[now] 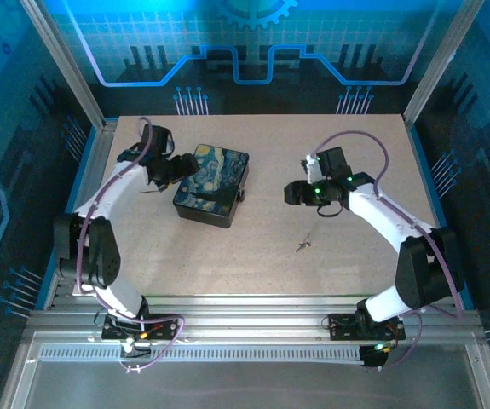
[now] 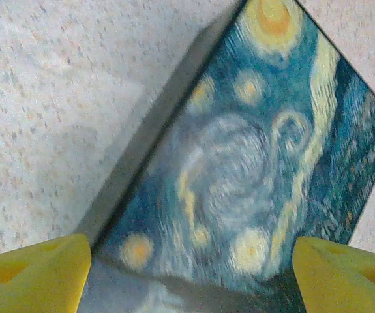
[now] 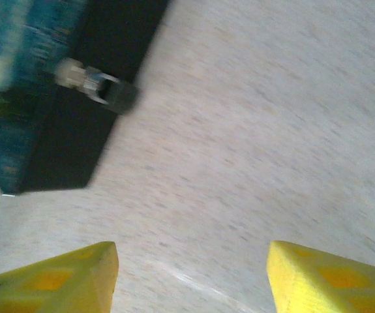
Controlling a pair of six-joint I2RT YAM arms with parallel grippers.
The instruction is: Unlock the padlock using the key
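Note:
The tiny padlock [image 3: 104, 89] hangs on the dark side wall of the painted box [image 1: 211, 185]; its silvery shackle is toward the box and its dark body points out. From above, the padlock [image 1: 239, 195] sits at the box's right side. The thin silvery key [image 1: 303, 244] lies alone on the table, in front of my right gripper [image 1: 292, 193]. That right gripper [image 3: 192, 277] is open over bare table, right of the padlock and apart from it. My left gripper [image 1: 170, 170] is open at the box's left corner, and its yellow fingers [image 2: 37, 270] hang above the box's lid [image 2: 252, 163].
The speckled tabletop [image 1: 330, 273] is bounded by metal frame posts and blue side walls. Both arms curve in from the near edge, and cables loop over them. Open table lies between the box and the right arm.

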